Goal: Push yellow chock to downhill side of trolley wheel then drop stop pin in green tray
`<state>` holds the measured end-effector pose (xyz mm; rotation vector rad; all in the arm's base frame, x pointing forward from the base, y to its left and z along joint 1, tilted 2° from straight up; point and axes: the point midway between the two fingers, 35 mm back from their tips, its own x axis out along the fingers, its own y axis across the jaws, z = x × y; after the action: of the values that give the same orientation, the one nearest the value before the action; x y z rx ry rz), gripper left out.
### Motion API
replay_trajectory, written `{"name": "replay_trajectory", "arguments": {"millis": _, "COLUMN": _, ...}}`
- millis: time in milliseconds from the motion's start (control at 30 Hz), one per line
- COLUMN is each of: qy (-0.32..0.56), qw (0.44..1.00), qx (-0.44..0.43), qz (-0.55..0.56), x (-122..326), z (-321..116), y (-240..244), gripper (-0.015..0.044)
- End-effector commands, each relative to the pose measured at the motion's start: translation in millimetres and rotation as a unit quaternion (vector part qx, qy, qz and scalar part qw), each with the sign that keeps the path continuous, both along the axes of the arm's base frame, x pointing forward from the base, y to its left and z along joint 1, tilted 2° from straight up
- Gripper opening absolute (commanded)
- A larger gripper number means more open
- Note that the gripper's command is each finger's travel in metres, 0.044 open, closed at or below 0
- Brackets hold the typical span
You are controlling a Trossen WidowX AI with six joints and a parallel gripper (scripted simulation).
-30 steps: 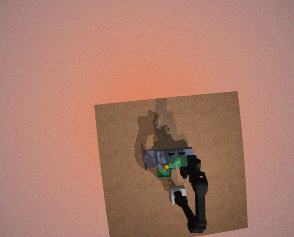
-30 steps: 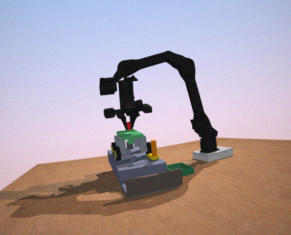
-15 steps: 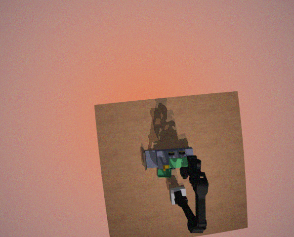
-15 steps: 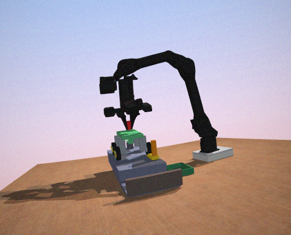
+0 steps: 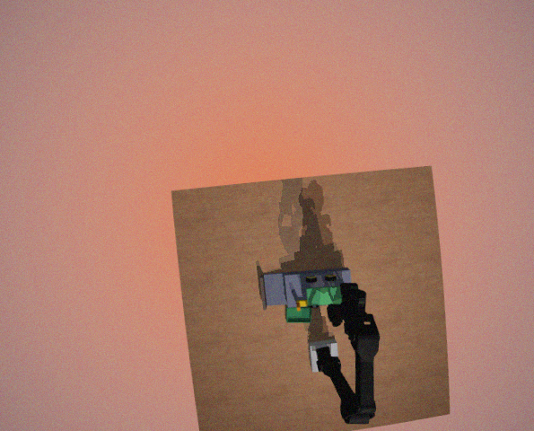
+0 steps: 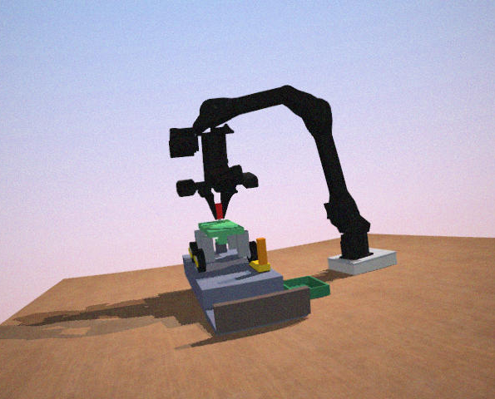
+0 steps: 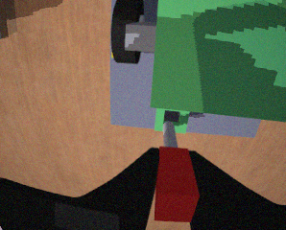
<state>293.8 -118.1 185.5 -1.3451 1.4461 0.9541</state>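
brown board [image 6: 262,307] upright across low end of ramp [image 5: 274,289] [image 6: 240,282]. trolley [image 5: 323,295] [image 6: 220,226] [image 7: 225,62] on ramp. gripper [image 6: 220,216] [image 7: 172,157] above, clamped on red head of stop pin [image 6: 219,210] [image 7: 178,184]. yellow chock [image 5: 302,303] [image 6: 260,266], handle up, by trolley wheel. green tray [image 5: 298,314] [image 6: 307,287] beside ramp.

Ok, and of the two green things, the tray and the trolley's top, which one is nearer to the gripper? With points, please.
The trolley's top [image 5: 323,295] [image 6: 220,226] [image 7: 178,62]: it lies just below the gripper [image 6: 220,216] [image 7: 172,157], while the tray [image 5: 298,321] [image 6: 320,293] sits beside the ramp.
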Motion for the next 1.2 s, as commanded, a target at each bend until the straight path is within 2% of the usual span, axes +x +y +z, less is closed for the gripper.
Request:
{"name": "replay_trajectory", "arguments": {"millis": 0, "qy": -0.005, "qw": 1.0, "qx": -0.004, "qz": -0.002, "x": 0.7, "z": 5.2, "y": -1.3, "gripper": 0.0}}
{"name": "replay_trajectory", "arguments": {"millis": 967, "qy": -0.005, "qw": 1.0, "qx": -0.005, "qz": -0.002, "x": -2.2, "z": 12.2, "y": -31.6, "gripper": 0.0}}
{"name": "replay_trajectory", "arguments": {"millis": 1167, "qy": -0.005, "qw": 1.0, "qx": -0.005, "qz": -0.002, "x": -16.1, "z": 10.3, "y": -29.3, "gripper": 0.0}}
